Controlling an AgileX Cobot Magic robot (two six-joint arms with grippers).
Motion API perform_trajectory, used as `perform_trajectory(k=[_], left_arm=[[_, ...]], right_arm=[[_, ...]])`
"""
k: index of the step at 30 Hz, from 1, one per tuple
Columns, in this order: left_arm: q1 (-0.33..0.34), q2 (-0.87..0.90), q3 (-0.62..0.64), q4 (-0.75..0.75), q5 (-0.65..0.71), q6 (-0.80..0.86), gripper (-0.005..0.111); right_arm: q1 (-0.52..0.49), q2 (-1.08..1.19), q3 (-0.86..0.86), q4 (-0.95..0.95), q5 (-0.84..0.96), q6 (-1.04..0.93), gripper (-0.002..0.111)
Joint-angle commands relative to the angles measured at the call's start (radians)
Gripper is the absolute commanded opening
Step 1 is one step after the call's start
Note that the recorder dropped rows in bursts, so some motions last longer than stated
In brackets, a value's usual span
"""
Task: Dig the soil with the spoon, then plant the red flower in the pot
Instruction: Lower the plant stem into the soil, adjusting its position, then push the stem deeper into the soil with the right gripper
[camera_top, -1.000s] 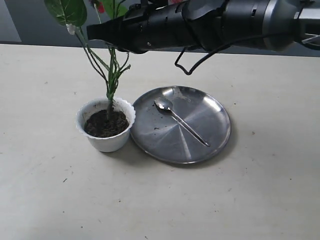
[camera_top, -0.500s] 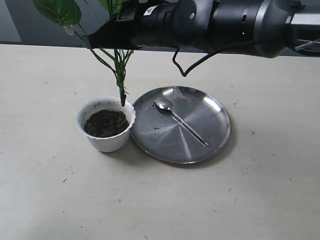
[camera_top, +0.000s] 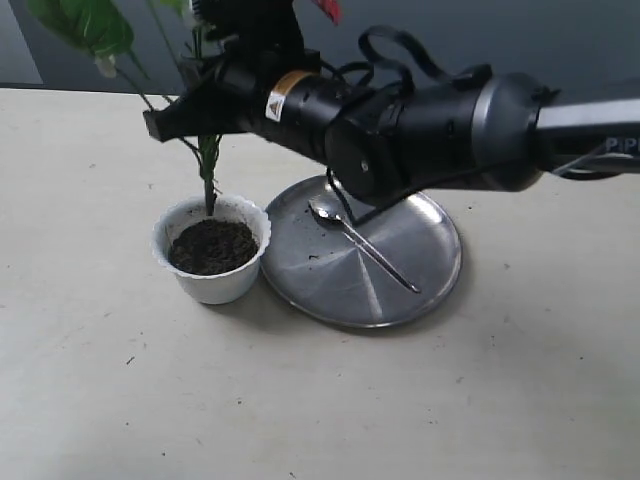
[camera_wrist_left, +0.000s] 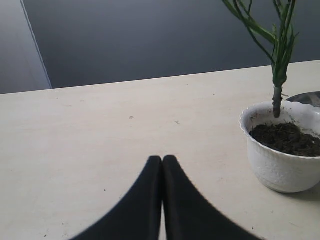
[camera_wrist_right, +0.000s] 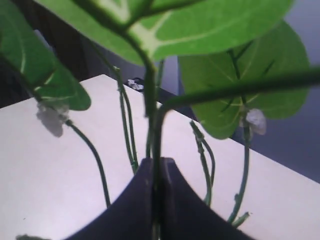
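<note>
A pale cream tabletop (camera_top: 120, 400) fills most of the exterior view, matte, flecked with small dark specks and faint scuffs. Behind it stands a dark grey wall (camera_top: 480, 30), evenly shaded. In the left wrist view the same wall (camera_wrist_left: 150, 35) rises beyond the tabletop's far edge, and a lighter grey panel (camera_wrist_left: 20, 45) adjoins it at one side. Light is soft and diffuse, casting gentle shadows.

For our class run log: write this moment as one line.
right gripper: shut on red flower | stem end at pot rim | spoon on plate | left gripper: shut
</note>
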Motion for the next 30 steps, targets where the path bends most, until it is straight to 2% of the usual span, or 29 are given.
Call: perform_trajectory(k=[1, 5, 7, 15, 21, 30], left_arm=[[-0.005, -0.001, -0.002, -0.002, -0.014, -0.004, 0.001], [-0.005, -0.001, -0.002, -0.002, -0.014, -0.004, 0.001], [-0.005, -0.001, -0.002, -0.002, -0.014, -0.004, 0.001], [-0.005, -0.001, -0.002, -0.002, -0.014, -0.004, 0.001], [-0.005, -0.001, -0.002, -0.002, -0.014, -0.004, 0.001], [-0.005, -0.001, -0.002, -0.002, -0.014, -0.004, 0.001]], right_arm=[[0.003, -0.004, 0.061, -0.091, -0.075, 0.046, 0.0], [0.006, 0.0, 0.075, -0.144, -0.087, 0.046, 0.0], [0.007, 0.032, 0.139, -0.205, -0.201, 0.068, 0.0], [0.007, 0.084, 0.16, -0.2, -0.088, 0.162, 0.0], [0.013, 0.084, 0.16, -0.236, 0.078, 0.174, 0.0], [0.013, 0.041, 0.16, -0.244, 0.105, 0.186, 0.0]])
